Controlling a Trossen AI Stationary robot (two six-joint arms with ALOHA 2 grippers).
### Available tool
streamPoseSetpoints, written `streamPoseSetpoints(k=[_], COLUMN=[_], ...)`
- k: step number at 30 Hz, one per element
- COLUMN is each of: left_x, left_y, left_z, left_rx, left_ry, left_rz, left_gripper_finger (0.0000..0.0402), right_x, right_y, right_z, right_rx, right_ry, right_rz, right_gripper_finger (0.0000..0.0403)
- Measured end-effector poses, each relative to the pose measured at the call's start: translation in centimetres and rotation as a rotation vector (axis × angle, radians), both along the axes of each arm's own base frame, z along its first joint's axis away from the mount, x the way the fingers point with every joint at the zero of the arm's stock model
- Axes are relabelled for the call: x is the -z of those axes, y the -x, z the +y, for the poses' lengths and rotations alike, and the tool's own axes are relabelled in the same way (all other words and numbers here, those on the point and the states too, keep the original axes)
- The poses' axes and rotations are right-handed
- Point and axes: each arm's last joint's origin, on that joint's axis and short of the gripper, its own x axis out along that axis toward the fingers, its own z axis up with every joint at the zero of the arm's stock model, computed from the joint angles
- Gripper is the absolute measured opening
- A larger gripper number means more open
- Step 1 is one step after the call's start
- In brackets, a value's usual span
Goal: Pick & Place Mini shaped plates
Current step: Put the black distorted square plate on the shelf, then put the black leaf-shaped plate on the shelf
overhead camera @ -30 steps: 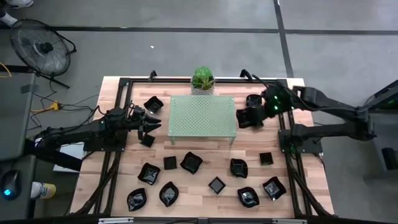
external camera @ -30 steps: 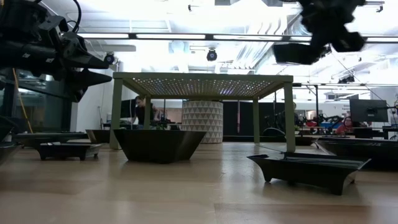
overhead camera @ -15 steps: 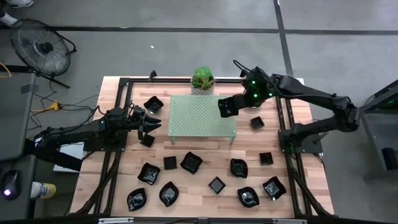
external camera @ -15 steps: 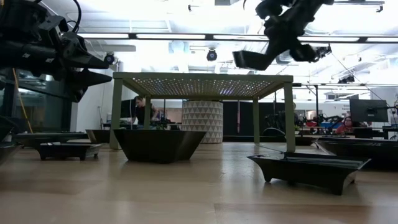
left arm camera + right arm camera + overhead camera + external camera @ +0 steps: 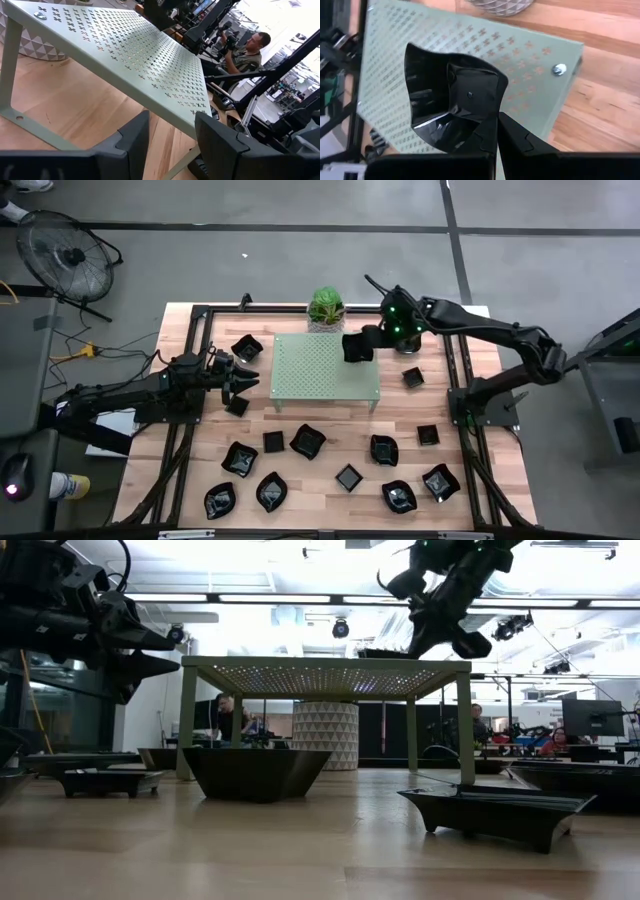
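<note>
Right gripper (image 5: 362,345) hangs over the far right corner of the pale green perforated rack (image 5: 320,370), fingers clenched on the rim of a glossy black dish (image 5: 451,102); the dish is clear of the rack top in the right wrist view. In the low view the dish sits v. close above the rack's top edge; contact can't be judged. Left gripper (image 5: 243,378) waits just left of the rack, above the table (image 5: 330,435), fingers (image 5: 134,137) parted w/ nothing between them. Other black mini plates (image 5: 348,477) lie scattered across the near half of the table, w/ a few more at the rack's left and right sides. A small potted plant (image 5: 326,308) stands behind the rack. A person (image 5: 248,50) is seated in the room beyond.
</note>
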Motion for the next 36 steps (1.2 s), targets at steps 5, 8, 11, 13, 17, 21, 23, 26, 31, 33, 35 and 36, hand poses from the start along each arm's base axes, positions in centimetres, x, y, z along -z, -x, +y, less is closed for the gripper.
streamPoseSetpoints(k=[5,8,11,13,17,21,23,26,31,33,35,36], left_x=[0.0,0.0,0.0,0.0,0.0,0.0,0.0,0.0,0.0,0.0,0.0,0.0], left_y=[0.0,0.0,0.0,0.0,0.0,0.0,0.0,0.0,0.0,0.0,0.0,0.0], left_z=[0.0,0.0,0.0,0.0,0.0,0.0,0.0,0.0,0.0,0.0,0.0,0.0], left_rx=[0.000,0.000,0.000,-0.001,-0.001,-0.001,-0.001,-0.001,-0.002,-0.005,-0.005,-0.005], left_ry=[0.000,0.000,0.000,0.000,0.000,0.000,0.000,0.000,0.000,0.000,-0.001,-0.001], left_rz=[0.000,-0.001,0.000,0.000,0.000,0.000,0.000,0.000,0.000,0.000,0.000,0.000], left_gripper_finger=[0.0156,0.0156,0.0156,0.0156,0.0156,0.0156,0.0156,0.0156,0.0156,0.0156,0.0156,0.0156], right_x=[0.2,0.2,0.1,0.1,0.1,0.1,0.0,0.0,-0.2,-0.6,-1.0,-1.1], right_y=[-0.1,-0.2,-0.2,-0.2,-0.1,-0.1,-0.1,-0.1,0.0,0.3,0.7,1.0], right_z=[0.0,0.0,-0.1,-0.1,-0.2,-0.2,-0.2,-0.2,-0.1,0.0,0.3,0.4], right_rx=[0.024,0.035,0.036,0.039,0.037,0.031,0.026,0.024,0.013,0.003,-0.006,-0.010], right_ry=[-0.029,-0.040,-0.037,-0.037,-0.038,-0.030,-0.026,-0.025,-0.011,0.002,0.010,0.014], right_rz=[0.002,-0.004,-0.010,-0.008,-0.009,-0.008,-0.009,-0.009,-0.017,-0.026,-0.026,-0.022], right_gripper_finger=[0.0000,0.0000,0.0000,0.0000,0.0006,0.0022,0.0028,0.0035,0.0043,0.0045,0.0048,0.0050])
